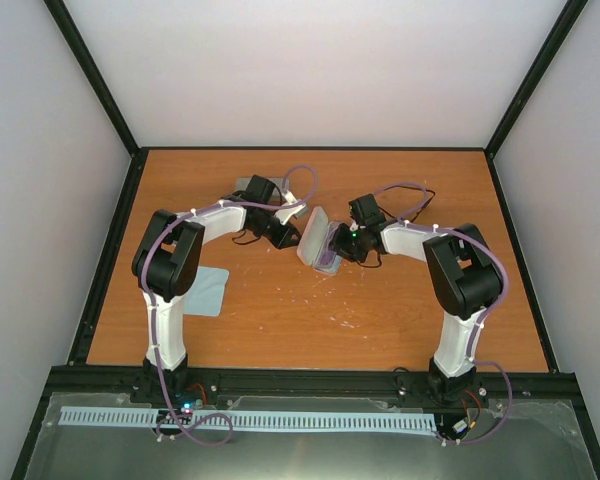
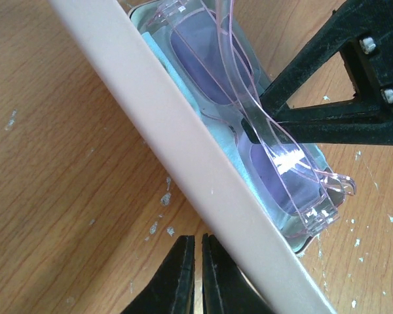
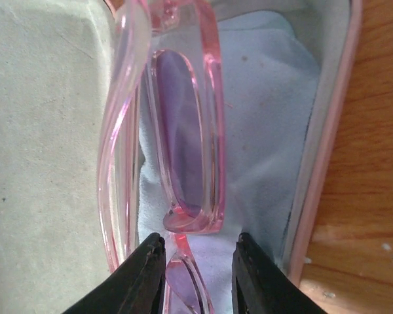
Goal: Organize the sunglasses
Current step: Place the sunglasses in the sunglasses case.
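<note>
Centre of the wooden table [image 1: 380,320]: an open pink case [image 1: 316,238] lined with a light-blue cloth [image 3: 268,118]. Folded sunglasses [image 3: 183,163], with a clear pink frame and purple lenses, stand on edge inside the case, on the cloth. The right gripper [image 3: 195,275] straddles their bridge, one black finger [image 3: 150,275] against the frame and the other just beside it with a sliver of cloth showing between; whether the frame is actually pinched cannot be told. The left gripper [image 2: 198,275] has its fingers pressed together on nothing, just beside the outer face of the raised lid [image 2: 170,131]. A second cloth [image 1: 208,290], also light blue, lies flat on the table near the left arm, well apart from the case
</note>
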